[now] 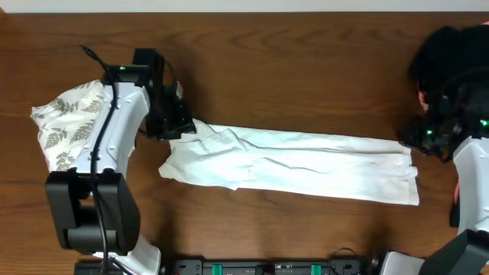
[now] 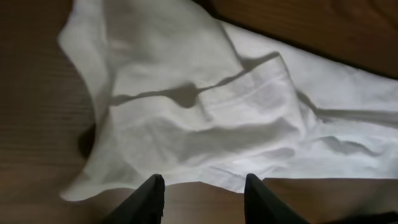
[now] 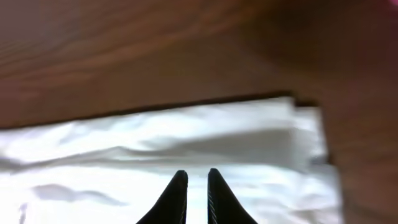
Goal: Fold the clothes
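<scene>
White T-shirt [image 1: 298, 164] lies flat on the counter [image 1: 306, 61] as a long strip, long axis left-right, already narrowed lengthwise. Left end effector [image 2: 202, 200] is at the shirt's left end, fingers spread, nothing between them. Bunched cloth starts just ahead of the tips. Right end effector [image 3: 197, 198] is over the shirt's right end, fingers nearly pressed together; can't tell if cloth is nipped. Each arm is nearest its own end. Next fold probably goes end-over-end along that axis. Leaf-print garment [image 1: 65, 122] sits off the shirt's left end, black garment [image 1: 447, 46] beyond its right end.
</scene>
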You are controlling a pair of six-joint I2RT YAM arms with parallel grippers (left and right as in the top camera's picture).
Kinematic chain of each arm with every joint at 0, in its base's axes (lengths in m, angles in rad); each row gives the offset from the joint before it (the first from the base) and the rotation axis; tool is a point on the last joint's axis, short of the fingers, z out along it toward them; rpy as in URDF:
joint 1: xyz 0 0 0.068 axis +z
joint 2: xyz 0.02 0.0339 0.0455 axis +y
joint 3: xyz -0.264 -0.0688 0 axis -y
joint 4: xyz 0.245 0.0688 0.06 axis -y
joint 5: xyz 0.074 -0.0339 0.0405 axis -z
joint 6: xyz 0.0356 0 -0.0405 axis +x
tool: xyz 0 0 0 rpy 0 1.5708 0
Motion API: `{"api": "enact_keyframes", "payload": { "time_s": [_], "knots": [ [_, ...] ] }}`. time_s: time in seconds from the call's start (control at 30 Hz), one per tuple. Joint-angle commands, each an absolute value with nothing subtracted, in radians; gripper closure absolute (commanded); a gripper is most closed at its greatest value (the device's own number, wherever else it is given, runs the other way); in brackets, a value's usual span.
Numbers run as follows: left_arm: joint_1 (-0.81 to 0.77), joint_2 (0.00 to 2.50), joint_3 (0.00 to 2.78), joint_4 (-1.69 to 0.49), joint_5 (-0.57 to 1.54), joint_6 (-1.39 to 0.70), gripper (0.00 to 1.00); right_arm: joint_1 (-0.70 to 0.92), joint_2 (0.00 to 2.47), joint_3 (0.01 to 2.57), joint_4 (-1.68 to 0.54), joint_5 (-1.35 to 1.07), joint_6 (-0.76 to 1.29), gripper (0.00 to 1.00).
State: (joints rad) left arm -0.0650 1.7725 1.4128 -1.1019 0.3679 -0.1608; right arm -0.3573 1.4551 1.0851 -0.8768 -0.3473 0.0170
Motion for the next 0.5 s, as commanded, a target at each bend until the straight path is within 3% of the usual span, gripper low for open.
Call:
{"api": "enact_keyframes", "payload": {
  "time_s": [0.0, 0.47],
  "knots": [
    [-0.098, 1.751, 1.408, -1.093, 0.382, -0.163, 0.58, -0.327, 1.504, 1.056, -0.875, -0.419, 0.007, 0.88],
    [-0.120, 1.751, 1.408, -1.090, 0.381, -0.163, 0.57, -0.334, 1.729, 1.033, -0.861, -0.155, 0.041, 0.90]
  ]
}}
